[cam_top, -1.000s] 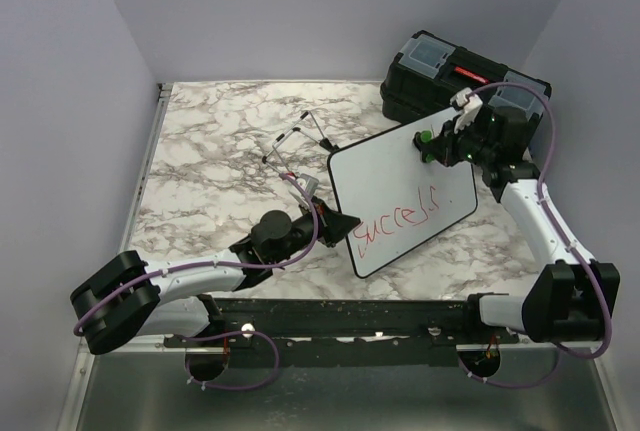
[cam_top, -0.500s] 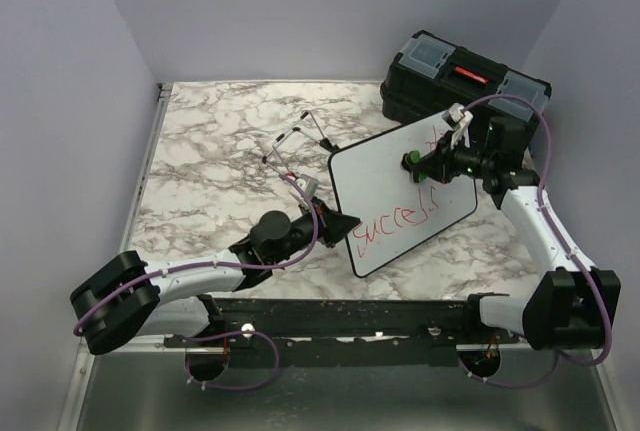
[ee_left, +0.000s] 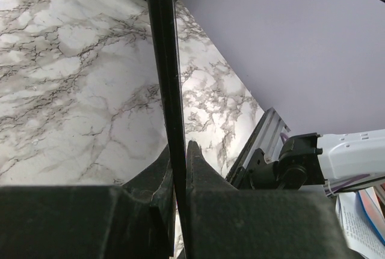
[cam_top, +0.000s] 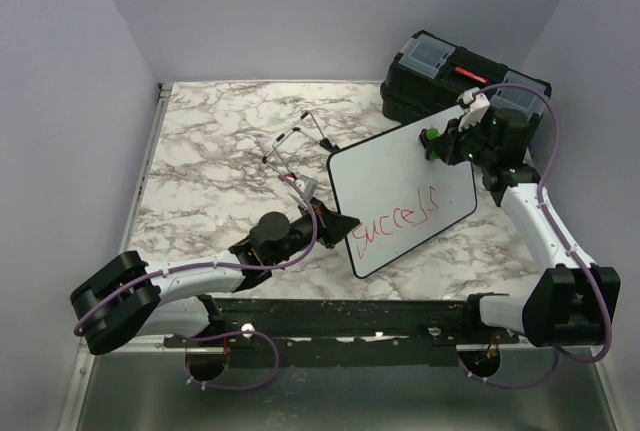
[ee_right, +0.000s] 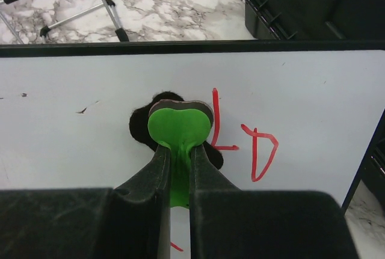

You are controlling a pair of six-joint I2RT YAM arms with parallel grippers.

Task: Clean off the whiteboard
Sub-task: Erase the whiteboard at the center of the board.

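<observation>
The whiteboard (cam_top: 400,191) is propped tilted on the table, with red handwriting along its lower half and near its upper right. My left gripper (cam_top: 335,226) is shut on the board's black rim (ee_left: 163,67) about midway along its left edge. My right gripper (cam_top: 432,141) is shut on a green eraser (ee_right: 178,128) whose dark pad presses on the board (ee_right: 72,133) near its top edge, just left of red letters (ee_right: 255,148).
A black toolbox (cam_top: 460,76) stands at the back right behind the board. A thin wire easel stand (cam_top: 295,146) lies on the marble table (cam_top: 210,151) left of the board; it also shows in the right wrist view (ee_right: 78,6).
My right gripper with the eraser swept left and down over the board half a second ago, then moved back up right near the top edge. The left arm has not moved.
</observation>
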